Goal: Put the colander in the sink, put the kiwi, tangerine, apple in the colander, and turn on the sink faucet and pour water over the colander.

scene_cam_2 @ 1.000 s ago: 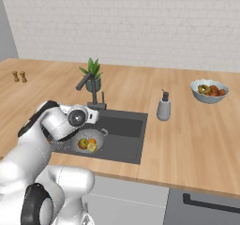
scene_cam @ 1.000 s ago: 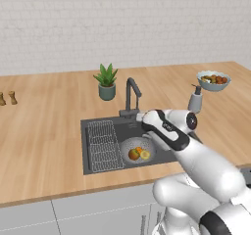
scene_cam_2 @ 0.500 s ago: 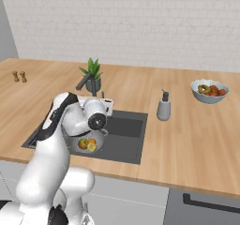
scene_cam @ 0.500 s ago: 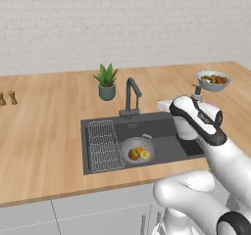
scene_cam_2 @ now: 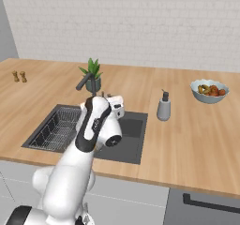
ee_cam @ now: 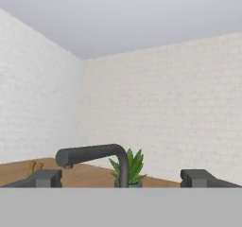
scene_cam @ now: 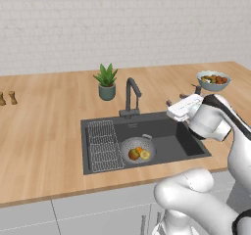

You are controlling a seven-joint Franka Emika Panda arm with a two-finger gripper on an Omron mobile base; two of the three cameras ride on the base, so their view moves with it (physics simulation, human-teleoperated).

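Note:
The grey colander [scene_cam: 138,150] sits in the dark sink [scene_cam: 169,140], right of the wire rack [scene_cam: 103,143]. Inside it lie the red apple [scene_cam: 133,154], the orange tangerine [scene_cam: 140,150] and the yellow kiwi [scene_cam: 145,155]. The dark faucet [scene_cam: 130,94] stands at the sink's back rim, its spout [scene_cam_2: 83,81] angled out. My gripper [scene_cam: 174,100] hovers open and empty over the sink's right part, level with the faucet. In the hand view the faucet [ee_cam: 94,154] is straight ahead between my wide-apart fingertips [ee_cam: 45,178]. My arm hides the colander in the right base view.
A potted plant [scene_cam: 107,81] stands behind the faucet. A grey soap bottle [scene_cam_2: 163,108] is on the counter right of the sink, and a pale fruit bowl [scene_cam_2: 209,91] further right. Two small shakers [scene_cam: 7,98] stand far left.
My arm has lifted out from over the colander and swung to the right. The hand has turned level and now points at the faucet. The fruit stays in the colander.

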